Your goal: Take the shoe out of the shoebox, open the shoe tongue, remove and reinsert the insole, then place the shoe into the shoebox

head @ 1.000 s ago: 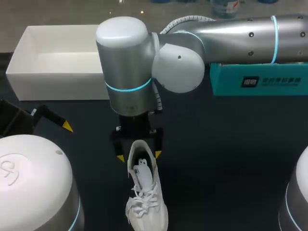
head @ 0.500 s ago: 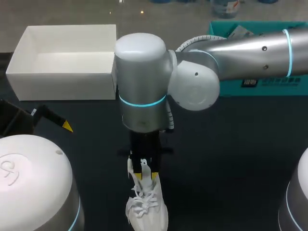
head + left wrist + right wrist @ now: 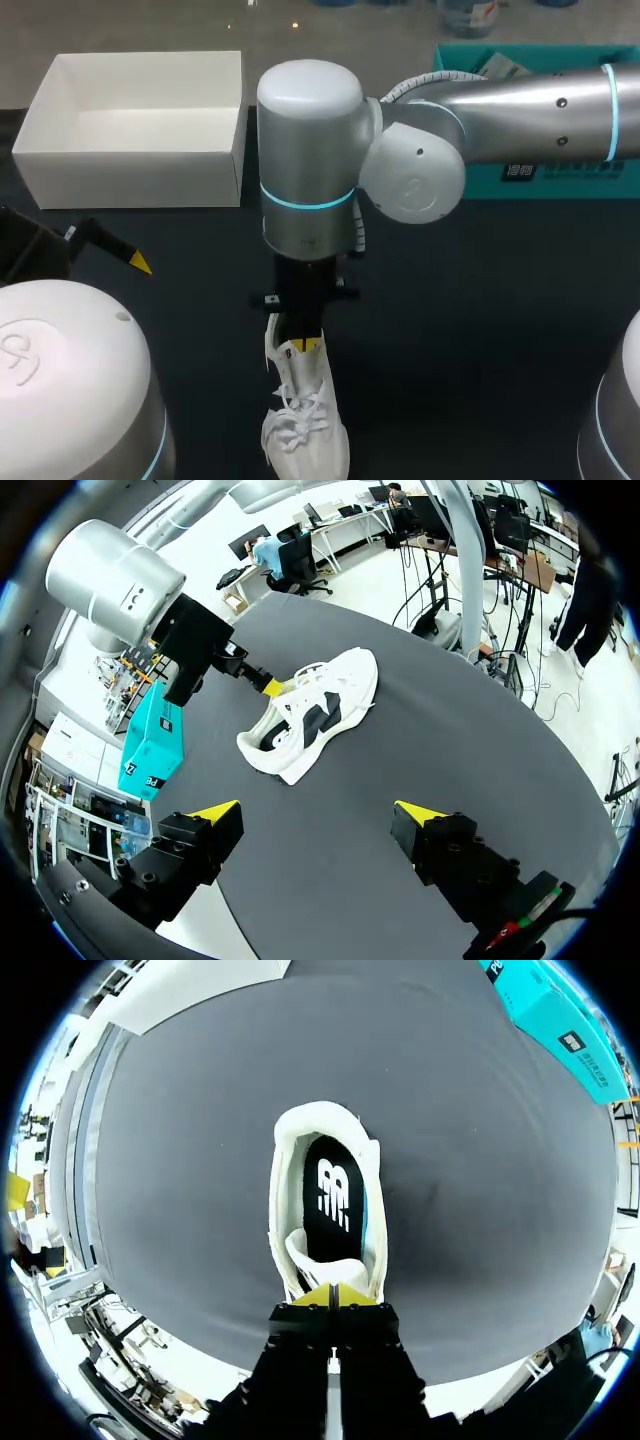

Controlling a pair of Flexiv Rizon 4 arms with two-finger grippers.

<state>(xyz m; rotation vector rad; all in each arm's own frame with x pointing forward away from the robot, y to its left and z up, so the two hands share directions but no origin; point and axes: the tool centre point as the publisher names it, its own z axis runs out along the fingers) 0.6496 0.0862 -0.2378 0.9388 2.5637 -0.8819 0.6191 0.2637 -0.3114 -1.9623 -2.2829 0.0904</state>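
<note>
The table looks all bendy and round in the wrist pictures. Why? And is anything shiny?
Right wrist view: the fisheye lens bends the table so its edges curve, while the shoe in the middle looks nearly true. Left wrist view: same bending, strongest near the rim. Head view: no bending, the shoebox edges run straight; the right arm shows soft glare on its silver shell.

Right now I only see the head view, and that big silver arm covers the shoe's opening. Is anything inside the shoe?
Observer: Yes. The right wrist view shows a black insole lying inside the shoe.
Operator: And the yellow tips there?
Observer: The right gripper has its tips closed together at the tongue.
Operator: The other arm?
Observer: The left gripper is wide open, holding nothing, with the shoe ahead of it.
</note>
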